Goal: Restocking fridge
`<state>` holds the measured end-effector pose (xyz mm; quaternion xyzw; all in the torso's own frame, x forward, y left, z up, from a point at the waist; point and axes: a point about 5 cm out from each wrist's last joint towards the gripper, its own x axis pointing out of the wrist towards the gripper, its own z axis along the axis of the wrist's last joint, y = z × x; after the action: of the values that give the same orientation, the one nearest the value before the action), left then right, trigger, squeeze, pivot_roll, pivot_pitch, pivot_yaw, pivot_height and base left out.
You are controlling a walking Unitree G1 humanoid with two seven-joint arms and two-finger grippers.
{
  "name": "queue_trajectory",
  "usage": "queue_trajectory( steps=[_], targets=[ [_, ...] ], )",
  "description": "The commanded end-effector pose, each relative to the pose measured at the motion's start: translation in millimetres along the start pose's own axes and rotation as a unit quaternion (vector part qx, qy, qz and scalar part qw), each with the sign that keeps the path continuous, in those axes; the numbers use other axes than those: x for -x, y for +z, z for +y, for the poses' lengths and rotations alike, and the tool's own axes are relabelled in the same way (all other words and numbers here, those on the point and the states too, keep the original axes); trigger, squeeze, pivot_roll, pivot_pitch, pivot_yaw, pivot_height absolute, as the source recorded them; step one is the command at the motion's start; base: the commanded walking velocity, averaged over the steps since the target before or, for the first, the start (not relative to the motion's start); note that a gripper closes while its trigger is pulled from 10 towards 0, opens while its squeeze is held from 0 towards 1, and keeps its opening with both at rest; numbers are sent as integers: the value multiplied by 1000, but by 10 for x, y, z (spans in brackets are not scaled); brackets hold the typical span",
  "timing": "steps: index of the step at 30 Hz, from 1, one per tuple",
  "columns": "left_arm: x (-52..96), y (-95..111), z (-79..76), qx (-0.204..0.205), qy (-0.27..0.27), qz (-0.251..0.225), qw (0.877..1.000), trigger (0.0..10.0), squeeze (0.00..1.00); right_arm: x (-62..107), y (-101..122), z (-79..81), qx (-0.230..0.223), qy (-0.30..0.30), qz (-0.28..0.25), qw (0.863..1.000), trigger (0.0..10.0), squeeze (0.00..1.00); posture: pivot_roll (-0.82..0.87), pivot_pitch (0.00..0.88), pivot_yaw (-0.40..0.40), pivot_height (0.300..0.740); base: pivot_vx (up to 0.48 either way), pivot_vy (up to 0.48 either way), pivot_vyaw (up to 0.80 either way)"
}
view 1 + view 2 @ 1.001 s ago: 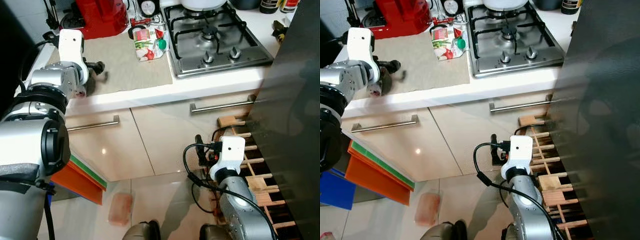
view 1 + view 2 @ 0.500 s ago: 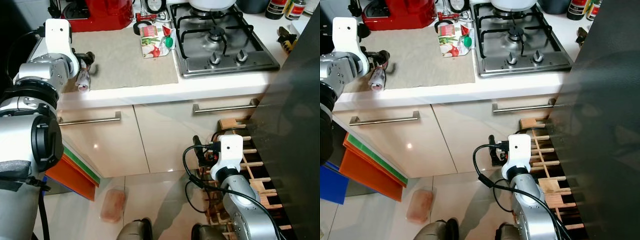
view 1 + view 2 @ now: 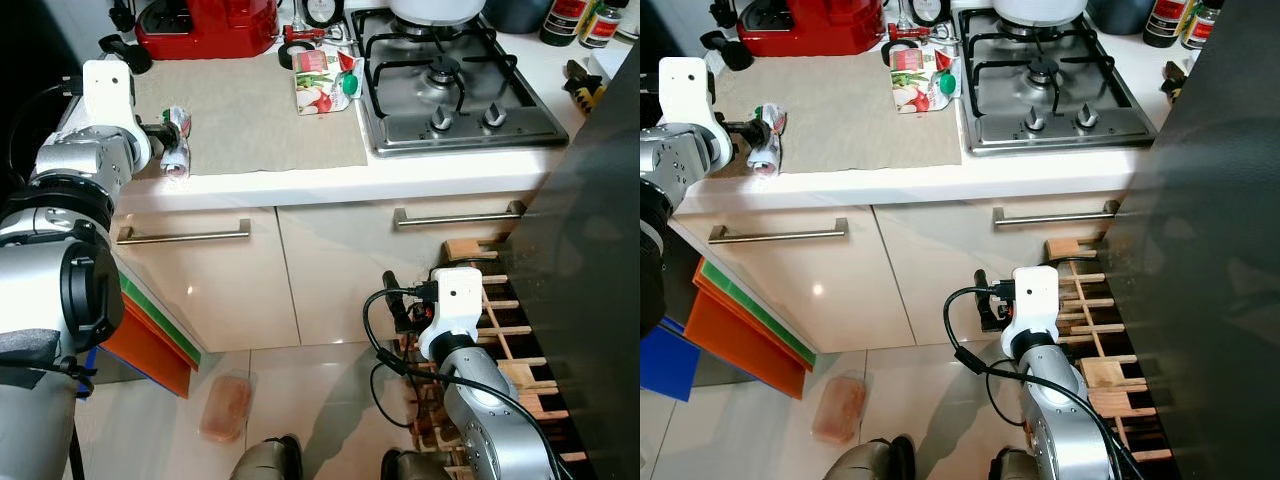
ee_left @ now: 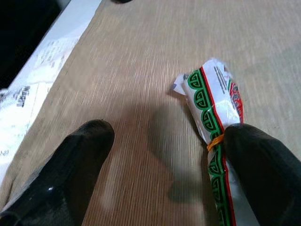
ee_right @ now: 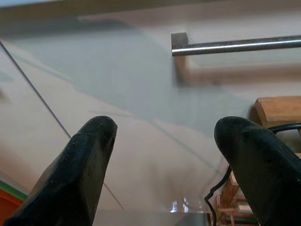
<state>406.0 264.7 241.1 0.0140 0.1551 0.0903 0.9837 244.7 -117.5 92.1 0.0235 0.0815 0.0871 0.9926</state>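
While R claw (image 5: 164,174) hangs released, L claw (image 4: 164,176) straddles packet (image 4: 214,110) on mat (image 3: 260,110), unclenched.

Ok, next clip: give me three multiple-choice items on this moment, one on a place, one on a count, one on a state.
1. Where does the white roll-shaped packet with green and red print lie?
A. on the beige mat on the counter
B. on the floor tiles
C. on the gas hob

2. How many control knobs show on the steel gas hob?
A. one
B. two
C. four

3. How do the left gripper jaws stand?
A. shut on the packet
B. open, one finger against the packet
C. shut on nothing

Answers: 1 A, the packet rests on the beige mat near its left edge. 2 B, two knobs sit at the hob's front. 3 B, the left wrist view shows a wide gap between the fingers.
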Motion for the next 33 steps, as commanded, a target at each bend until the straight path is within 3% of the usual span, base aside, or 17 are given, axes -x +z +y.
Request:
queue_trajectory(
  steps=[1, 11, 23, 33],
  targets=[
    [-11, -88, 14, 2, -1, 13, 1000, 10000, 0, 16, -1, 7, -5, 2, 4, 1000, 10000, 24, -42, 137, 66, 740, 0, 0, 0],
    [-16, -61, -46, -24, -9, 7, 1000, 10000, 0, 29, -25, 22, -6, 3, 11, 1000, 10000, 27, -43, 140, 67, 740, 0, 0, 0],
    [14, 190, -192, -20, -31, -26, 999, 10000, 0, 13, -55, 17, -14, 2, 21, 1000, 10000, 27, -43, 136, 64, 740, 0, 0, 0],
    [7, 187, -253, -11, -36, -27, 999, 10000, 0, 22, -64, 3, -13, -1, 23, 1000, 10000, 27, -53, 131, 68, 740, 0, 0, 0]
  ],
)
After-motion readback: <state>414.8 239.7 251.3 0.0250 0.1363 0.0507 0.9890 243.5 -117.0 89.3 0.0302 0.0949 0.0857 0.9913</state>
